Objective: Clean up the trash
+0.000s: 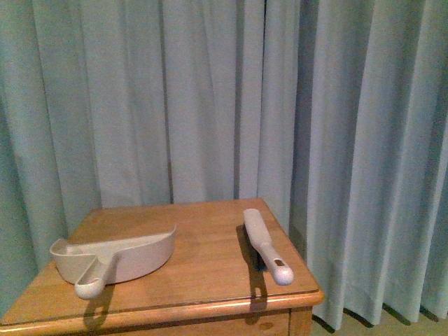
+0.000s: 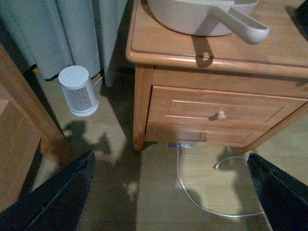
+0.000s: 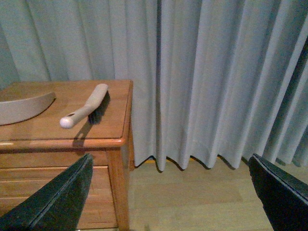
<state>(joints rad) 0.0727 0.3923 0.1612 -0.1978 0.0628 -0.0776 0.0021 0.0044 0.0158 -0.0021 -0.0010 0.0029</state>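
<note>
The white wad of tissue paper is not in any view. A pinkish-beige dustpan (image 1: pixel 115 257) lies on the left of the wooden nightstand (image 1: pixel 210 287), handle toward me. It also shows in the left wrist view (image 2: pixel 202 17) and partly in the right wrist view (image 3: pixel 24 108). A matching hand brush (image 1: pixel 266 245) lies on the right of the top; it also shows in the right wrist view (image 3: pixel 85 107). My left gripper (image 2: pixel 171 192) is open and empty, high over the floor before the nightstand. My right gripper (image 3: pixel 171 192) is open and empty, beside the nightstand's right corner.
Grey-blue curtains (image 1: pixel 224 98) hang behind and to the right of the nightstand. A small white cylindrical appliance (image 2: pixel 78 90) stands on the floor to its left. A white cable (image 2: pixel 192 192) runs over the floor. The nightstand has a drawer with a knob (image 2: pixel 221 115). Wooden furniture (image 2: pixel 19 125) stands close by.
</note>
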